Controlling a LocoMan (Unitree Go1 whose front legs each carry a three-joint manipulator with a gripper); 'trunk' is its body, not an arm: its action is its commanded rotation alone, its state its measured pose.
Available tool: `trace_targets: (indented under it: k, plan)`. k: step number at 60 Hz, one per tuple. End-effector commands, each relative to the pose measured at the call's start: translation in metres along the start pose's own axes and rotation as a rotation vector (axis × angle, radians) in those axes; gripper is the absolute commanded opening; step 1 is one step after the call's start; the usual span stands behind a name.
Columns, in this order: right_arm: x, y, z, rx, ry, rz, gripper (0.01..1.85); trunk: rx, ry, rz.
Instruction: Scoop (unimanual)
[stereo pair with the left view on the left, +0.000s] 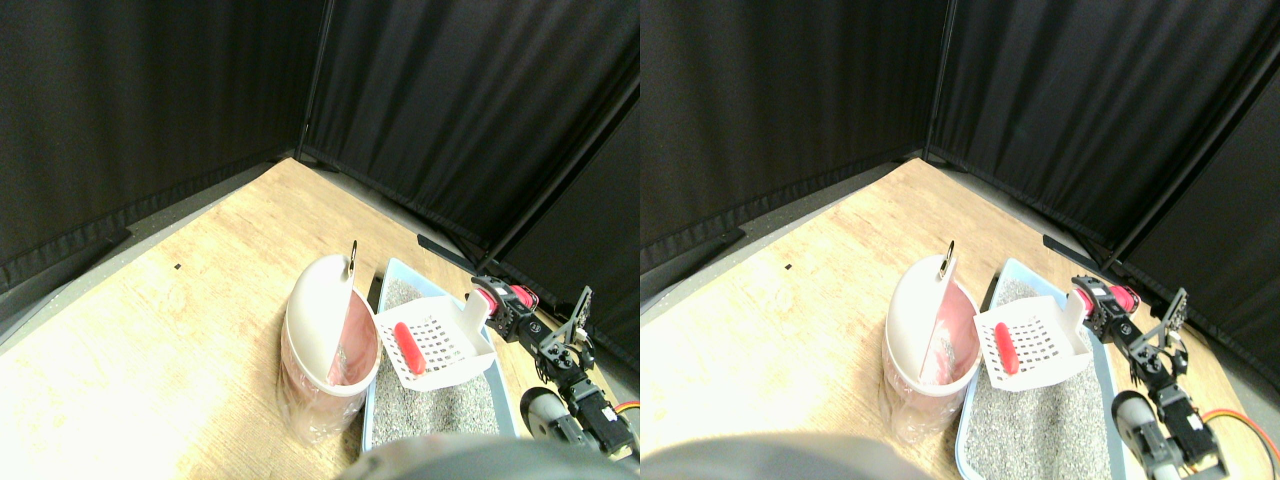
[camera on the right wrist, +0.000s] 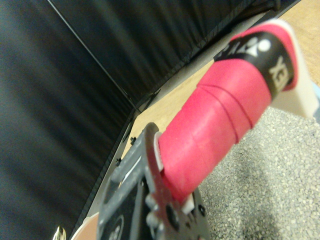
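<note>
— Where is the scoop (stereo pair with the left view on the left: 436, 343) seen?

— It is held above the litter tray (stereo pair with the left view on the left: 392, 283), beside the bin (stereo pair with the left view on the left: 325, 345); a red piece (stereo pair with the left view on the left: 409, 347) lies in it.

— And the right gripper (stereo pair with the left view on the left: 492, 300)?

— Its jaws appear clamped on the scoop's red-wrapped handle (camera on the right wrist: 215, 125), though the gap is hidden in the wrist view.

Even, soft overhead light fills both views. The pale wooden floor (stereo pair with the left view on the left: 180, 330) washes out to glare at the lower left, while the black fabric curtains (stereo pair with the left view on the left: 450, 110) stay dim. The wide lens bends straight lines near the edges. In the wrist view, the pink tape-wrapped handle (camera on the right wrist: 215, 125) is close and soft-focused.
</note>
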Motion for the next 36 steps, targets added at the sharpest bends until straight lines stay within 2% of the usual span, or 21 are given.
trace_targets:
  k: [1, 20, 28, 36]
  plan:
    - [0.001, 0.005, 0.014, -0.013, -0.044, 0.014, 0.05, 0.002, 0.020, 0.019]
    - [0.002, 0.012, 0.026, -0.117, -0.036, 0.030, 0.05, -0.004, 0.020, 0.021]
    - [0.001, 0.016, 0.032, -0.162, 0.005, -0.001, 0.05, -0.004, 0.020, 0.020]
    - [0.000, 0.018, 0.035, -0.196, 0.003, -0.005, 0.05, -0.006, 0.020, 0.022]
